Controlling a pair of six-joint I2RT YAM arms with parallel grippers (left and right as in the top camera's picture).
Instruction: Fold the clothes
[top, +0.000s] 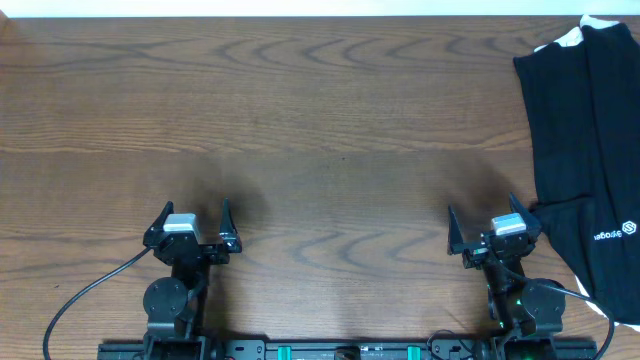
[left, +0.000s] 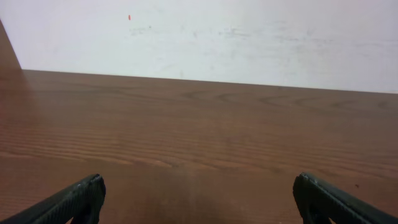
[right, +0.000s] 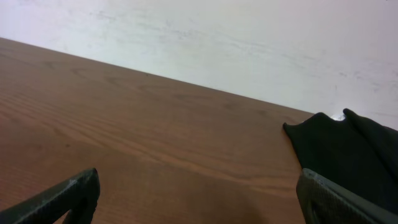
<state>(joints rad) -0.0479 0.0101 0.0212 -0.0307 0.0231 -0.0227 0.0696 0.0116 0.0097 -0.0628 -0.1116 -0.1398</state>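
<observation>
Both hands empty, jaws spread wide: left hand (top: 194, 212) and right hand (top: 484, 222), raised over the near edge of the counter (top: 330, 130). The black T-shirt (top: 585, 130) starts just right of the right hand and runs away to the far right corner, well apart from the left hand. It lies as a long doubled-up strip, logo (top: 615, 233) at the near end.

Risks:
- Right hand pinches several layers and drags a bundle instead of spreading it.
- Shirt's right side is out of frame, so a pull could slide it off.
- Left hand likely can't reach it yet.
</observation>
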